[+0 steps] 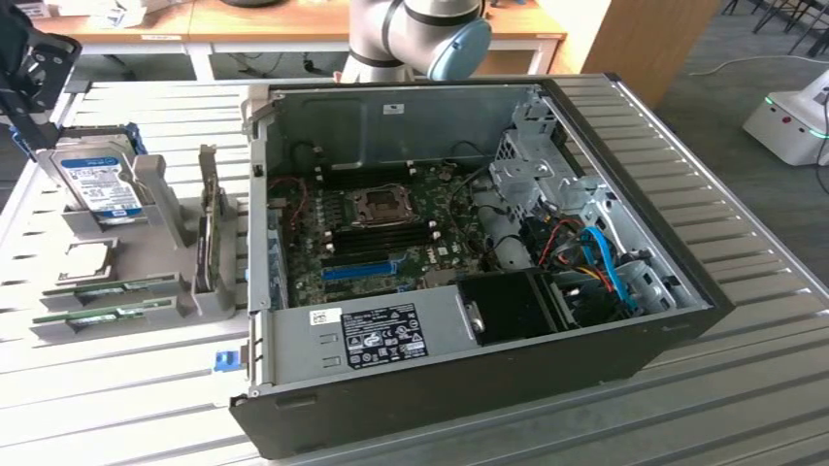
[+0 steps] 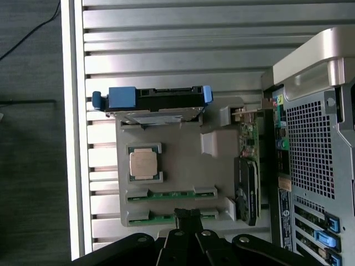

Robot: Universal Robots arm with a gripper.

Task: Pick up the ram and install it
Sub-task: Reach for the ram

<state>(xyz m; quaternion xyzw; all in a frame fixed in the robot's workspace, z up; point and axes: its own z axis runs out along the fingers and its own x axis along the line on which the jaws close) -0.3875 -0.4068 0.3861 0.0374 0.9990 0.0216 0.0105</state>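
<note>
— So, where is the ram (image 2: 161,218)?
— It lies in the end groove of the grey holder (image 2: 183,160). A second stick (image 2: 171,194) fills the holder's next groove.
— And the claw (image 2: 187,215)?
— It hangs above that end of the holder, clear of the ram, pressed together and gripping nothing.
— What else does the holder carry?
— A processor chip (image 2: 144,164) sits in its middle, and a hard drive (image 2: 152,100) stands at its other end. The open computer case (image 1: 518,369) is on the table (image 2: 166,33), just beside the holder.

Open computer case (image 1: 453,388) beside hard drive (image 1: 101,184) (blue-labelled) on slatted table (image 1: 739,413).
</note>
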